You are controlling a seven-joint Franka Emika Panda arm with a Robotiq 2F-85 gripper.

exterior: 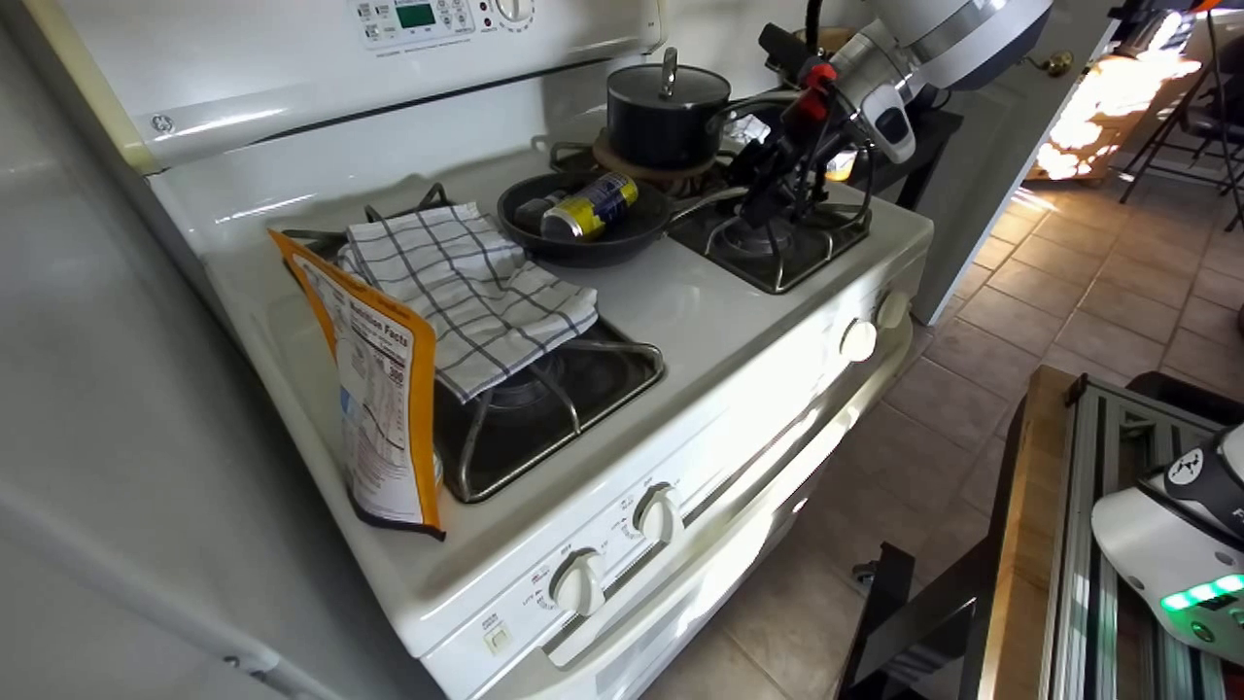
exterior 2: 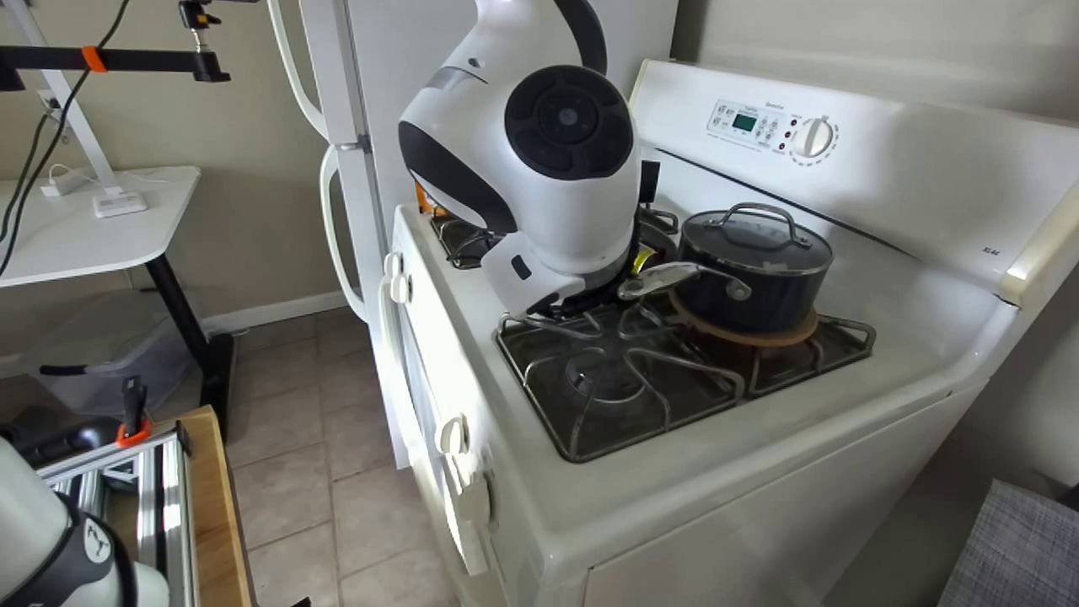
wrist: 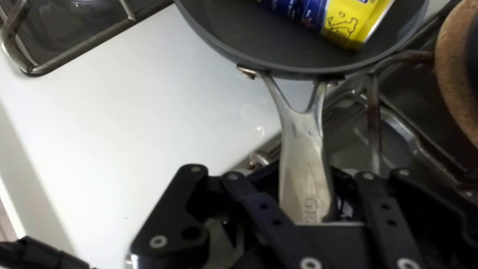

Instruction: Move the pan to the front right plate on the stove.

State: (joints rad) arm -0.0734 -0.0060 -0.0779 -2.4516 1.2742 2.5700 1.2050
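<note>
The black pan (exterior: 603, 251) lies over the middle of the white stove (exterior: 700, 287), between the left and right grates. It holds a yellow and blue can (exterior: 591, 209). In the wrist view the pan (wrist: 283, 48) shows with its metal handle pointing at me. My gripper (wrist: 302, 173) is around that handle, a finger on each side, and looks shut on it. In an exterior view the gripper (exterior: 758, 199) is above the front right plate (exterior: 773, 243). That black grate (exterior 2: 615, 384) holds nothing else. In an exterior view my arm hides most of the pan.
A lidded dark pot (exterior: 669, 122) stands on a cork trivet (exterior 2: 759, 333) on the back right grate. Its handle (exterior 2: 666, 278) reaches toward my gripper. A checkered cloth (exterior: 466, 282) covers much of the left grates. An orange-edged pouch (exterior: 379, 418) stands at the left edge.
</note>
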